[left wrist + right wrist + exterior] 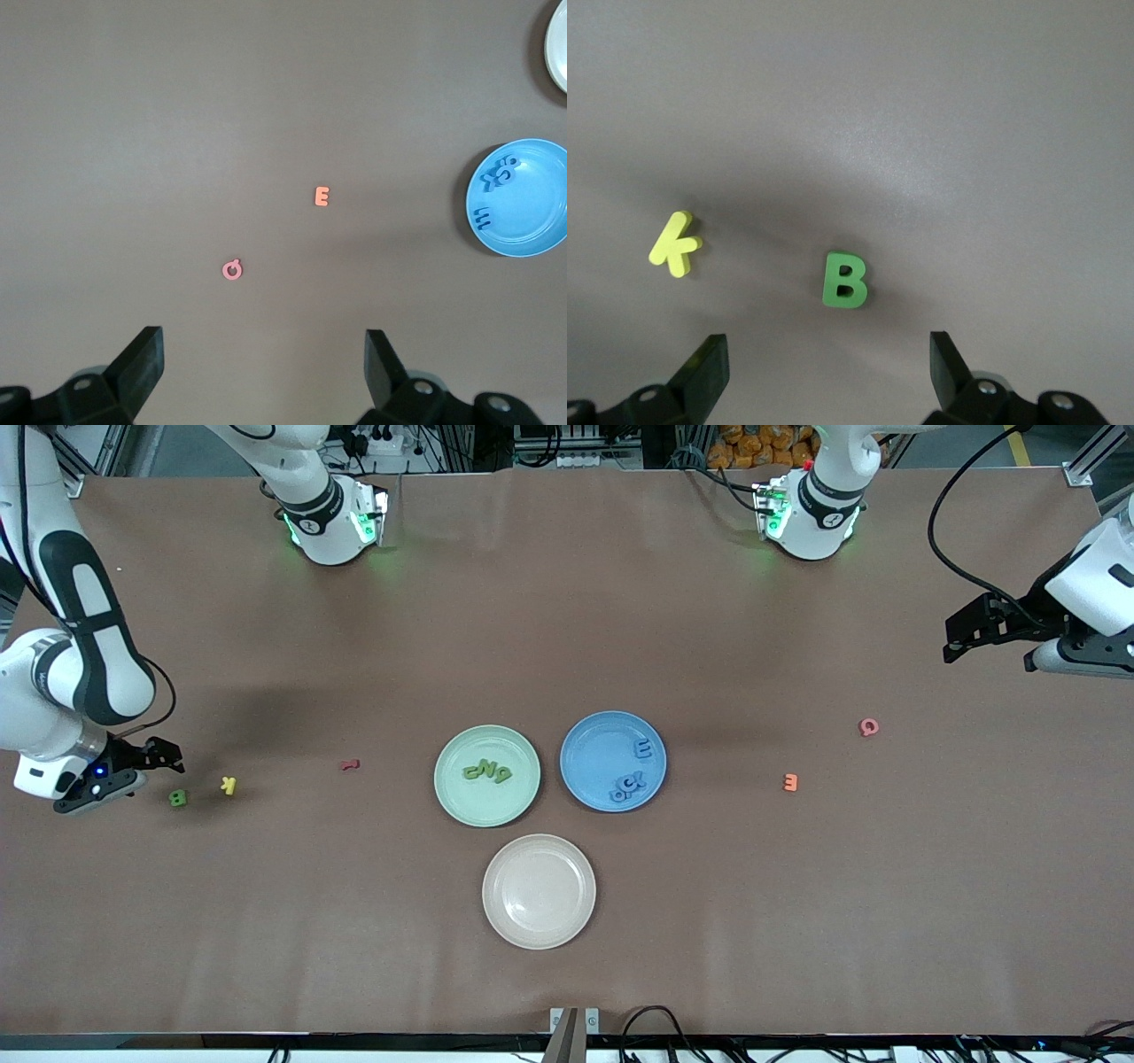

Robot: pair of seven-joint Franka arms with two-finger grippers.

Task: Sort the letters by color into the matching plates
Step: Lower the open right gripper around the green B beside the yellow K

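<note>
The pale green plate (452, 802) holds three green letters (487, 771). Beside it, toward the left arm's end, the blue plate (592, 755) (532, 221) holds a blue E (644, 748) (485, 217) and a cluster of blue letters (627, 786) (500, 173). A green B (178, 798) (845, 282) lies alone on the table toward the right arm's end. My right gripper (142, 772) (829, 345) hangs open just short of the B, touching nothing. My left gripper (983, 651) (264, 341) waits open over bare table at the left arm's end.
A yellow K (229, 785) (676, 243) lies beside the green B. A red letter (351, 763) sits between the K and the green plate. An orange E (790, 782) (322, 197) and a pink Q (869, 727) (232, 270) lie toward the left arm's end. A beige-pink plate (539, 934) stands nearest the front camera.
</note>
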